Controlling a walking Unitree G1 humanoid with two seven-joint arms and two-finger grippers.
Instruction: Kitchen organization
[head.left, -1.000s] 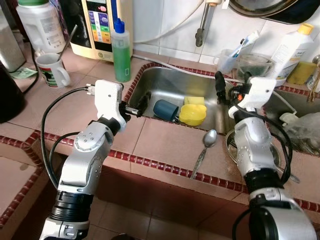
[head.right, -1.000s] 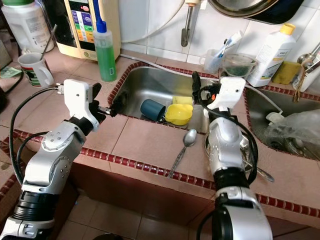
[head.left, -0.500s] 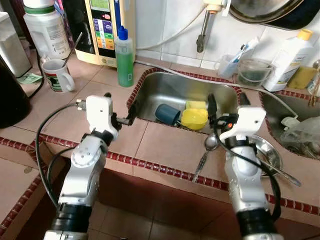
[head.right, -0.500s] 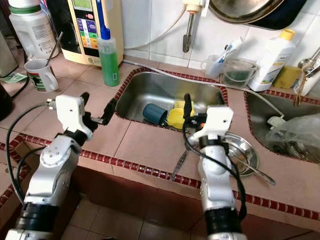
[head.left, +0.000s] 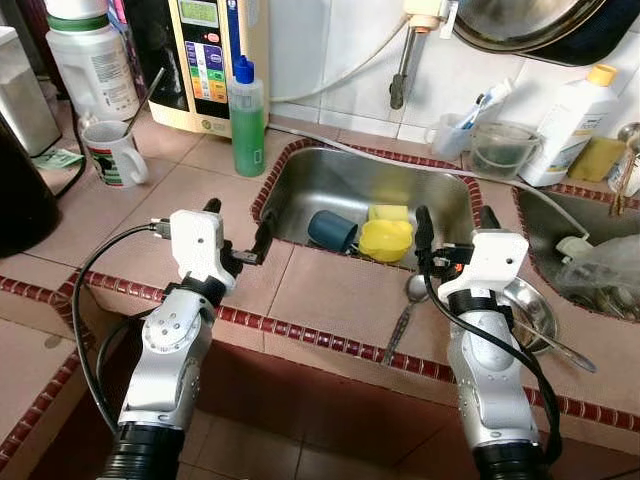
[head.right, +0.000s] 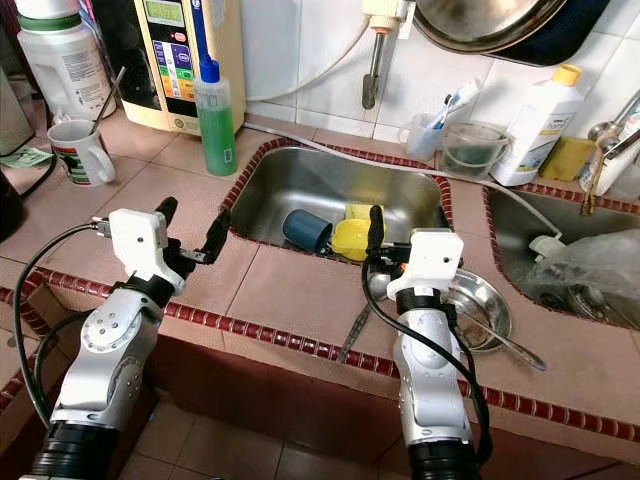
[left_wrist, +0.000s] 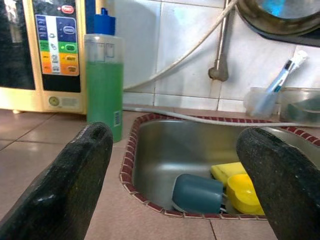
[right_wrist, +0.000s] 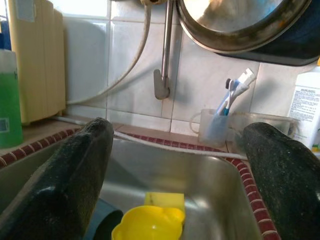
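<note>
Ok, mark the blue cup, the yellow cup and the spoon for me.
blue cup (head.left: 331, 230), left eye view, on its side wall as it lies in the sink.
yellow cup (head.left: 386, 239), left eye view, on its rim.
spoon (head.left: 401, 320), left eye view, middle of its handle on the counter.

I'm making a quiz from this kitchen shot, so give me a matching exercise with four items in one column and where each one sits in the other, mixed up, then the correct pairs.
Items
1. blue cup
2. spoon
3. green soap bottle
4. white mug

Places
A. standing on the counter just left of the sink, by the wall
B. lying on its side inside the sink, beside the yellow cup
C. flat on the counter tiles in front of the sink
D. on the counter at far left, with a utensil handle sticking out of it

Pairs: 1-B, 2-C, 3-A, 4-D
</note>
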